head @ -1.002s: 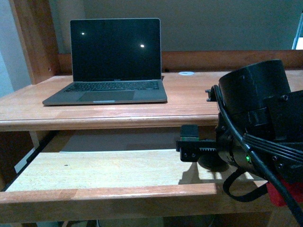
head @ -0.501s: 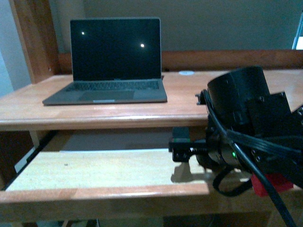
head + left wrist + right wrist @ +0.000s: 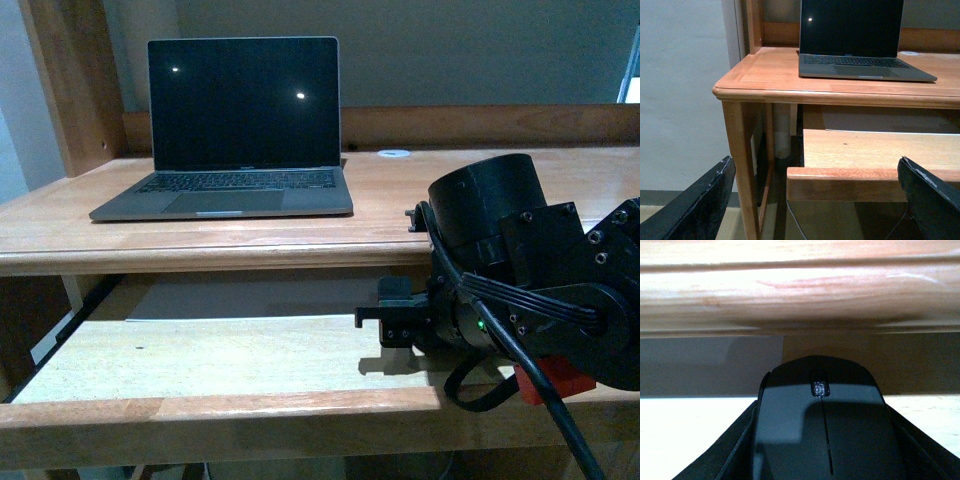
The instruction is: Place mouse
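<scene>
The black mouse [image 3: 822, 410] fills the right wrist view, with its scroll wheel facing the desk's front edge. My right gripper [image 3: 822, 450] is shut on it, one black finger on each side. In the front view the right gripper [image 3: 392, 318] hovers just above the right part of the pale pull-out tray [image 3: 220, 360], under the desktop. The mouse itself is hidden there behind the gripper. My left gripper [image 3: 815, 210] is open and empty, low in front of the tray's front rail, with its fingers [image 3: 700, 205] wide apart.
A grey laptop [image 3: 240, 130] stands open with a dark screen on the wooden desktop [image 3: 400, 210]. A small white disc [image 3: 395, 154] lies behind it to the right. The desk's left leg [image 3: 742, 165] stands beside the tray's front rail [image 3: 875, 182].
My right arm has moved left and sunk a little over the tray, still holding the mouse. The laptop and tray have not moved.
</scene>
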